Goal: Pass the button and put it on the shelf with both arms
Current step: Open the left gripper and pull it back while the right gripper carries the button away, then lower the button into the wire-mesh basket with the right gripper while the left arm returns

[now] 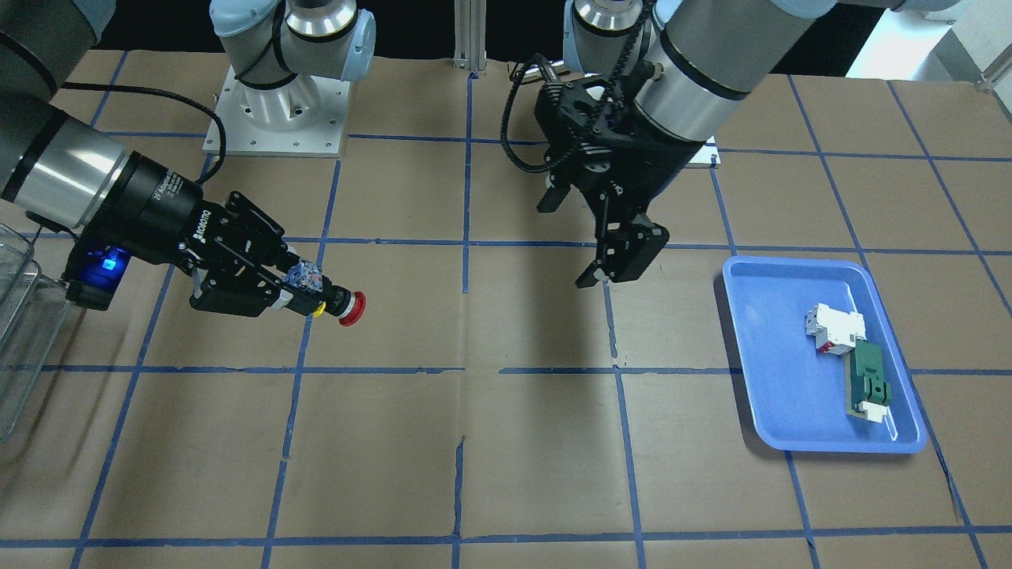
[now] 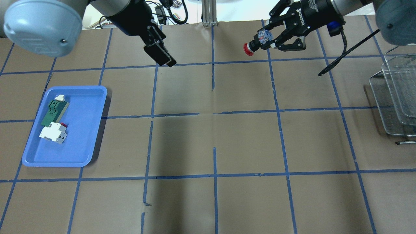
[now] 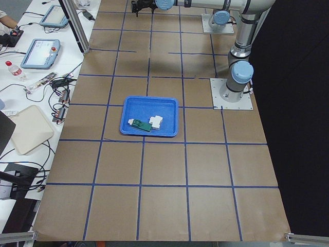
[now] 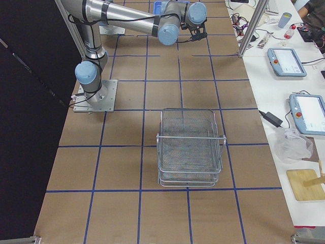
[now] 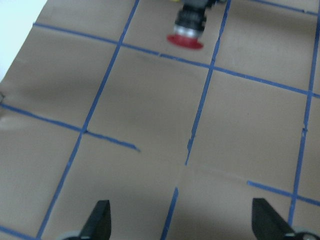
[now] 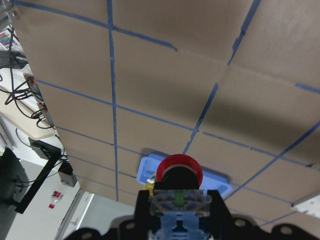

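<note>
**First:** Button [image 6: 178, 172], seen closest at the right wrist: how is it held?

**Second:** It is clamped by its bluish clear base in the right gripper [image 1: 304, 294]. It is kept above the table [image 2: 247, 143], with the red cap turned toward the blue tray's [image 2: 81, 143] side.

**First:** And the other claw?

**Second:** The left gripper [image 5: 182, 225] is found between the tray and the button, its fingers spread apart with nothing gripped.

**First:** Where is the shelf [image 4: 190, 147] set?

**Second:** It is set at the table end opposite the tray, well apart from it. In the tray, a white-and-red breaker block [image 2: 52, 133] and a green-and-white part [image 2: 53, 109] are laid touching.
</note>
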Tool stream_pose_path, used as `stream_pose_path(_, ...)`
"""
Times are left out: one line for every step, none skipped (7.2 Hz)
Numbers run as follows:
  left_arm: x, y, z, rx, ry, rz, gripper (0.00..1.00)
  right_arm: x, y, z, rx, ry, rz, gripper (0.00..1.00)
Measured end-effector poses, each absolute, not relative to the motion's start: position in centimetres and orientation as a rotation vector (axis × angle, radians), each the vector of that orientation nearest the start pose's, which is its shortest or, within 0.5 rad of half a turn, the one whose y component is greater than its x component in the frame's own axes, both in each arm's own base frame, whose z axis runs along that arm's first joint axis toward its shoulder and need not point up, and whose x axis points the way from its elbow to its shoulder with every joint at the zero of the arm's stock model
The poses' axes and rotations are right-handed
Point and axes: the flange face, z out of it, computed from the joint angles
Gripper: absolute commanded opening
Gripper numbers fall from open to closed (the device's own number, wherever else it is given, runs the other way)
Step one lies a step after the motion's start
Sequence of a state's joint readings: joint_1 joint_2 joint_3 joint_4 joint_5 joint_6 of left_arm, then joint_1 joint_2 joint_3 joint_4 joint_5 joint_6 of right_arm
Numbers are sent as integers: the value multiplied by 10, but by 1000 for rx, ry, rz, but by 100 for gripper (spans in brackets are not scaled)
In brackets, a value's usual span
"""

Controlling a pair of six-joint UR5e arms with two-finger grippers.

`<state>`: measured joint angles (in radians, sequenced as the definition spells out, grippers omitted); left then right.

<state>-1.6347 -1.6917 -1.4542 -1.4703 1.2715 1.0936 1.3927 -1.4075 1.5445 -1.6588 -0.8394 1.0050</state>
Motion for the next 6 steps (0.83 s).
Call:
stream_pose_path(-170,-537,491,1743,2821,-270,100,85,-575,449,1298,2227,341,0)
stream_pose_path(-142,-532,488,1603,2887,-184,100,64,-570,449,1169,2465,254,0)
stream_pose_path(-115,-525,491,1424,2961,-136,100,39,-567,453,1042,2661,198,0)
stream_pose_path(-91,-516,499,1207,3027,-113,100,6,-564,458,934,2806,160,0)
stream_pose_path(-76,-509,506,970,3080,-97,100,-38,-561,461,824,2918,133,0)
stream_pose_path(-67,-503,511,726,3121,-85,100,-92,-556,463,715,2986,111,0)
